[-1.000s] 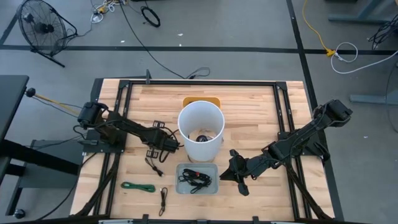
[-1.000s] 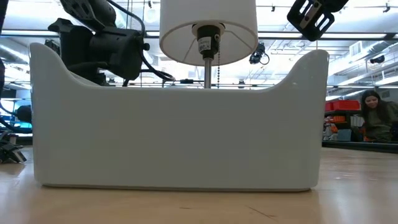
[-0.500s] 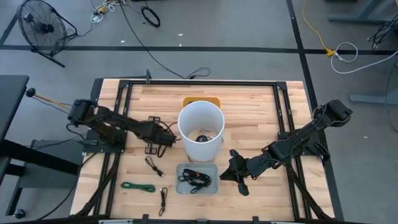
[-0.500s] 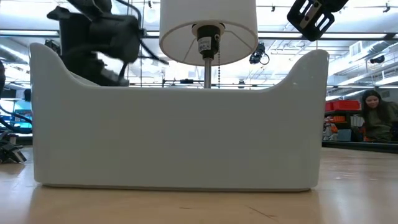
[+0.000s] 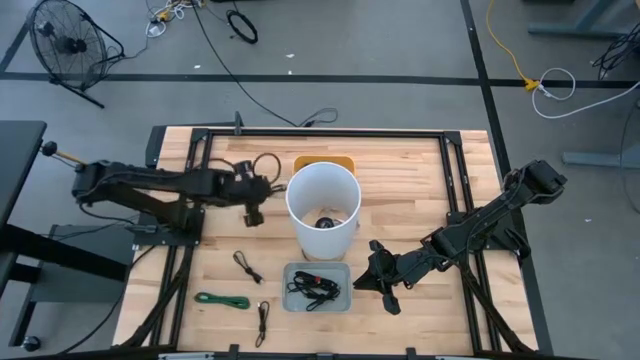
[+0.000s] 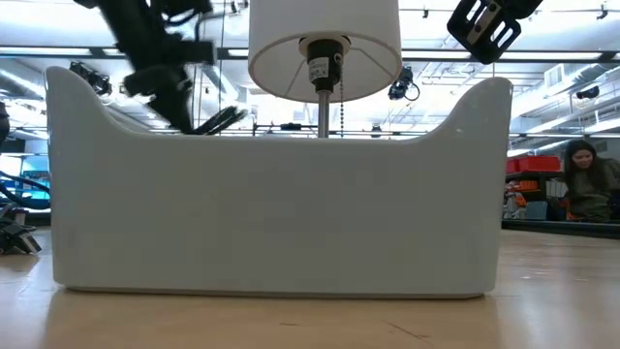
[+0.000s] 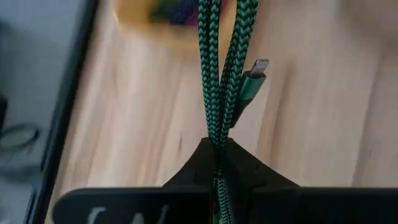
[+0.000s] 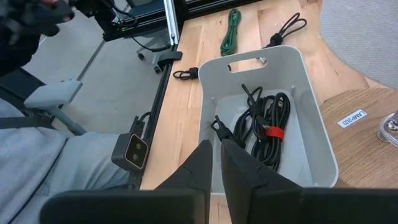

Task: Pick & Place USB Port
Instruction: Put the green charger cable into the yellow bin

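Observation:
My left gripper [image 5: 255, 185] is up in the air to the left of the white lamp shade [image 5: 322, 210], near the yellow bin [image 5: 322, 160], and is shut on a green-and-black braided cable [image 7: 217, 56]. The cable's metal-tipped plug [image 7: 256, 68] hangs free. In the low view this arm [image 6: 155, 68] shows above the grey bin's wall. My right gripper [image 8: 217, 146] hovers shut just right of the grey bin [image 5: 342, 300], which holds black cables [image 8: 264, 130]. My left gripper pinches the braided cable between its two fingers, on a doubled stretch with two strands side by side [image 7: 216, 127]. The strands run straight out past the fingertips. In the high view the cable is lifted clear of the table and sticks out a short way beyond the gripper.
A green cable [image 5: 222, 300] and two small black cables [image 5: 245, 265] [image 5: 263, 320] lie on the wood left of the grey bin. The lamp stands mid-table between the two bins. A person [image 6: 581, 179] sits in the room beyond the table's right side.
My left gripper has moved up and toward the table's far edge, from beside the lamp shade's near-left side to near the yellow bin. It has stayed shut on the cable, which now hangs off the table. The arm has stretched out straighter. My right arm has kept still.

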